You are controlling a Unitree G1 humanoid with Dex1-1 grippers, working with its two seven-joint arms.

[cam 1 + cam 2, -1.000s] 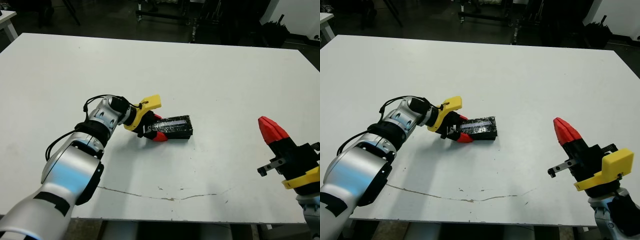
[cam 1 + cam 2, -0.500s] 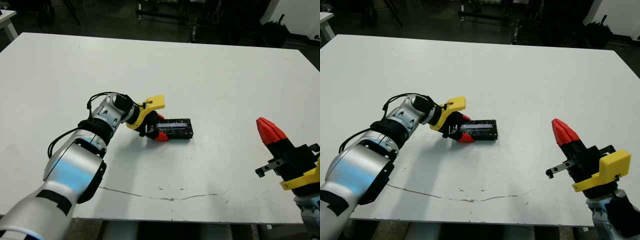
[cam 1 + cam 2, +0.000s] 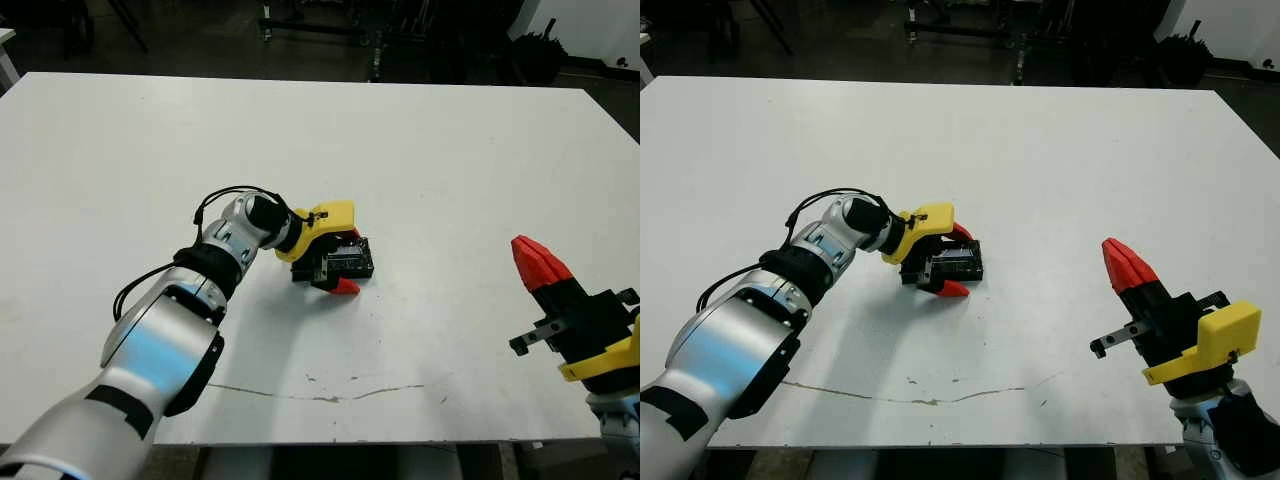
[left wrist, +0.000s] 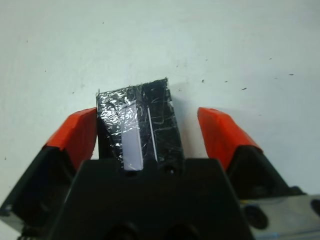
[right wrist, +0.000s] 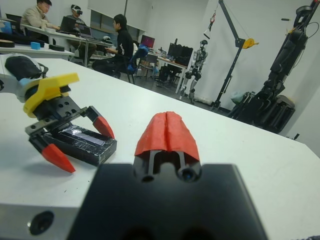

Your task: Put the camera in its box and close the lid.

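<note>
table [image 3: 450, 140] bare around lid [image 3: 350, 262]

The box [image 3: 347, 262] lies near the table's [image 3: 450, 150] middle, lid on. The left gripper [image 3: 333, 260] straddles it from 9 o'clock. The right gripper [image 3: 540, 265] sits well apart at 4 o'clock.

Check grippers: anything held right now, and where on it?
Nothing held. Left gripper is open, fingers straddling the closed box's end without clamping. Right gripper is shut and empty.
</note>
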